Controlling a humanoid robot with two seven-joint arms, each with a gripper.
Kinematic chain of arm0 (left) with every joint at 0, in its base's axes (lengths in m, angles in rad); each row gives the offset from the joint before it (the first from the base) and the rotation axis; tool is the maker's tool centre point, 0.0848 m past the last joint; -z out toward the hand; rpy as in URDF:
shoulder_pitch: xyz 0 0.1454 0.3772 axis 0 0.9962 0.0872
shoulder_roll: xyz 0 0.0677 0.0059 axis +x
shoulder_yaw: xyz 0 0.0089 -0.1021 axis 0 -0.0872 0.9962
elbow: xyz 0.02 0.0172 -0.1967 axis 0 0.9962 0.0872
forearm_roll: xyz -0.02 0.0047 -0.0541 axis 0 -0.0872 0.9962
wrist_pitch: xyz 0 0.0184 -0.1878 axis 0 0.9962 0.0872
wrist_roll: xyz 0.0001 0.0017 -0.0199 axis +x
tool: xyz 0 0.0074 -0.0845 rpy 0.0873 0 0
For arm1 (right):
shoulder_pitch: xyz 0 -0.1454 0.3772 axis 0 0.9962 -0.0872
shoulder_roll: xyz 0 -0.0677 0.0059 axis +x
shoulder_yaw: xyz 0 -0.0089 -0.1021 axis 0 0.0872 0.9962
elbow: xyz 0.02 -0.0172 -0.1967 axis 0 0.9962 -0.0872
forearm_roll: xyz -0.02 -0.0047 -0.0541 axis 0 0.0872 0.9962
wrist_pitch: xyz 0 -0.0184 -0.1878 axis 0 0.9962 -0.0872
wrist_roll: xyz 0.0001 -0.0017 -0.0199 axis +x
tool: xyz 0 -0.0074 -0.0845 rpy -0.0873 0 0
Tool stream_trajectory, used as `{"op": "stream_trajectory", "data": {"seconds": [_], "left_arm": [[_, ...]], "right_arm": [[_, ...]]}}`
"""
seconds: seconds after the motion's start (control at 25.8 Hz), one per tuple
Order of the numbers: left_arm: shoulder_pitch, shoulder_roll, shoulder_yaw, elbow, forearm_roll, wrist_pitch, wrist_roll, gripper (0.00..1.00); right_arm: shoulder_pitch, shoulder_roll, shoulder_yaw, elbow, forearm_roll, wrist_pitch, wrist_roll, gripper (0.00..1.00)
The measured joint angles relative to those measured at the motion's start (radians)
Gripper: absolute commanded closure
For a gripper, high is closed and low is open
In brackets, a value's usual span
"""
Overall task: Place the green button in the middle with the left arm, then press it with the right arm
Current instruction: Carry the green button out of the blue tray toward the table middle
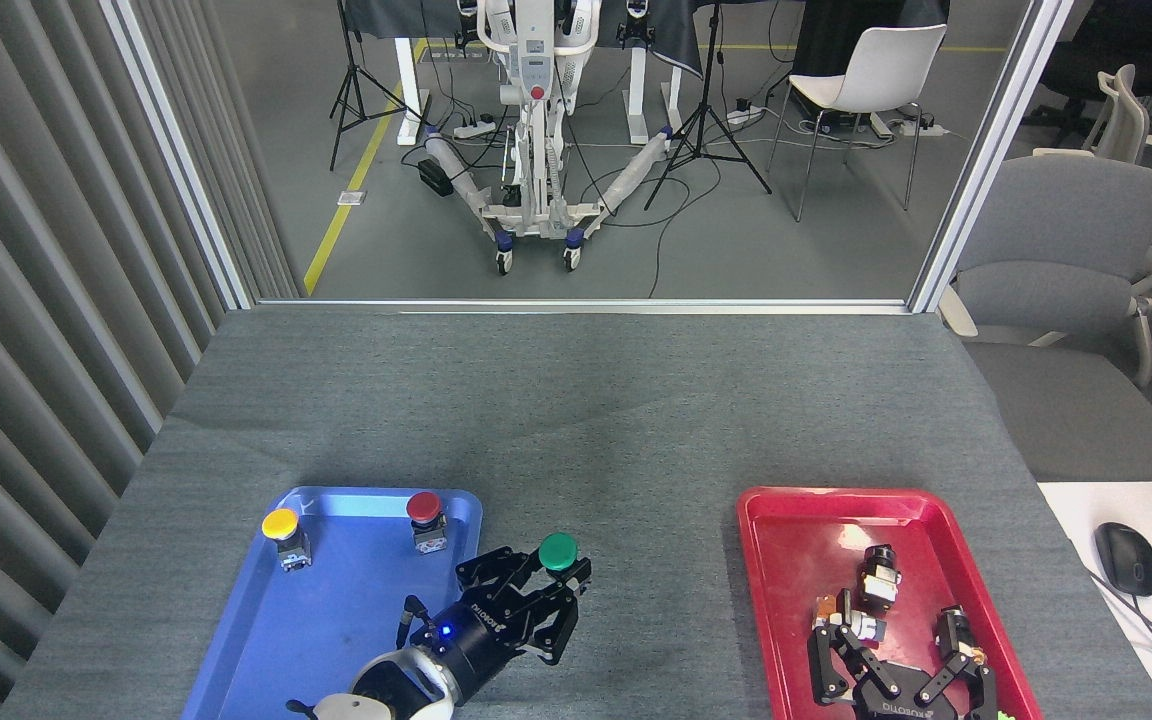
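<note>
A: Where is the green button at this moment?

B: It sits in the left gripper, whose fingers are clenched around the block under the green cap. It is in the lower middle of the frame, over the grey cloth, just right of the blue tray. Whether it touches the cloth is not possible to tell.

A: So how does the robot do this step well?

B: It seems the carrying is partly done. The button is closer to the blue tray than to the red tray, so the arm probably needs to go a little more to the right. Then it should lower the button upright, with the cap on top, and release only when the block stands flat. The cloth has soft folds further up, so a flat spot is better.

A: And the right gripper?

B: It is at the lower right, over the red tray, with its fingers spread wide and grasping nothing. Small metal parts lie in that tray near its fingers; it could hit them when it lifts.

A: Does anything stand in the way?

B: Not much. The yellow button and the red button stand in the blue tray, upper part, well apart from the path. The cloth between the trays holds no other thing.
</note>
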Motion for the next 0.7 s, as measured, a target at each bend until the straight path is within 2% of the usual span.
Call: {"op": "stream_trajectory", "data": {"seconds": [0.39, 0.7], "left_arm": [[-0.003, -0.013, -0.098, 0.04, -0.042, 0.128, 0.015, 0.83], [-0.038, -0.053, -0.18, 0.142, -0.062, 0.246, 0.095, 0.83]], "right_arm": [[-0.004, 0.0, 0.001, -0.001, 0.001, 0.0, 0.001, 0.0], [-0.003, -0.001, 0.0, -0.001, 0.001, 0.0, 0.003, 0.0]]}}
